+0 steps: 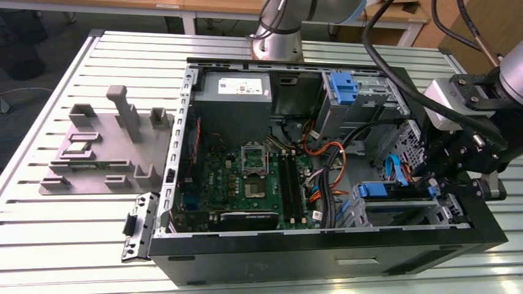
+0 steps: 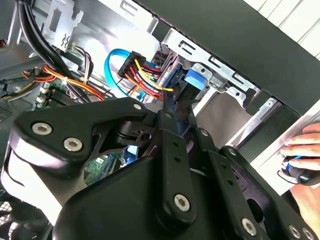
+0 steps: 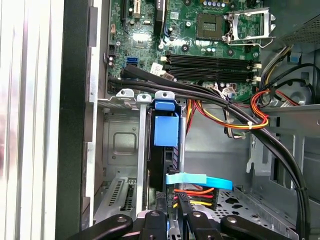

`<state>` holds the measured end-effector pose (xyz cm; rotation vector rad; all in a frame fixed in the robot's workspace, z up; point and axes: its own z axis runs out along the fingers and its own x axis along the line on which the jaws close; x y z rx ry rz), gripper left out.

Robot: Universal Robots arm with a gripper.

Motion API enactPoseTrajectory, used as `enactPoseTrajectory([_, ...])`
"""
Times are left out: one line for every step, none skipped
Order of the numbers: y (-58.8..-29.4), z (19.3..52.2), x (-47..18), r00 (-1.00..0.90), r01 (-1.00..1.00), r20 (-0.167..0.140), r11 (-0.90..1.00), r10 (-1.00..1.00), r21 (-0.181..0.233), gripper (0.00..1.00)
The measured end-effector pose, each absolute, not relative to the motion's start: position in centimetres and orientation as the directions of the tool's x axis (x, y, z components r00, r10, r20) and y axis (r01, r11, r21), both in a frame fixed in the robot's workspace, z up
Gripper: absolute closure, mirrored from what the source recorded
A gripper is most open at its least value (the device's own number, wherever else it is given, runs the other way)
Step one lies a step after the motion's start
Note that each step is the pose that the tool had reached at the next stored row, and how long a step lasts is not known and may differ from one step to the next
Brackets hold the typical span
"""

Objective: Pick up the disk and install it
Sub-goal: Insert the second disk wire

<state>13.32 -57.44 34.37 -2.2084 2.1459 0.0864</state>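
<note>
Already the disk point(image 3: 165, 131) stands edge-on in its drive bay point(image 3: 120, 145), cables attached. Whether the tool point(image 3: 171, 216) grips it, I cannot tell.

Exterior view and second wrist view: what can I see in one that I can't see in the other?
Exterior view: the grey plastic stand on the slatted table, the grey power box in the computer's corner, and the arm's base.
Second wrist view: a person's hand by the case edge.
Shared: the open computer case, the coloured wires, the black gripper, and the disk with its blue edge, sitting in its slot.
</note>
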Motion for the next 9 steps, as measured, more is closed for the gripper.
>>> enactPoseTrajectory([-57.44, 34.39, 13.31, 0.029, -1.000, -0.082, -0.028, -0.996, -0.005, 0.76])
enactPoseTrajectory([-57.44, 34.40, 13.32, 0.029, -1.000, -0.082, -0.028, -0.996, -0.005, 0.76])
enactPoseTrajectory([-57.42, 34.40, 13.32, 0.029, -1.000, -0.082, -0.028, -0.996, -0.005, 0.76])
enactPoseTrajectory([-57.39, 34.41, 13.31, 0.029, -1.000, -0.082, -0.028, -0.996, -0.005, 0.76])
enactPoseTrajectory([-57.35, 34.40, 13.31, 0.029, -1.000, -0.082, -0.028, -0.996, -0.005, 0.76])
enactPoseTrajectory([-57.30, 34.39, 13.32, 0.029, -1.000, -0.082, -0.029, -0.996, -0.005, 0.76])
enactPoseTrajectory([-57.23, 34.39, 13.32, 0.029, -1.000, -0.082, -0.028, -0.996, -0.005, 0.76])
enactPoseTrajectory([-57.17, 34.39, 13.32, 0.029, -1.000, -0.082, -0.029, -0.996, -0.005, 0.76])
enactPoseTrajectory([-57.10, 34.39, 13.32, 0.029, -1.000, -0.082, -0.028, -0.996, -0.005, 0.76])
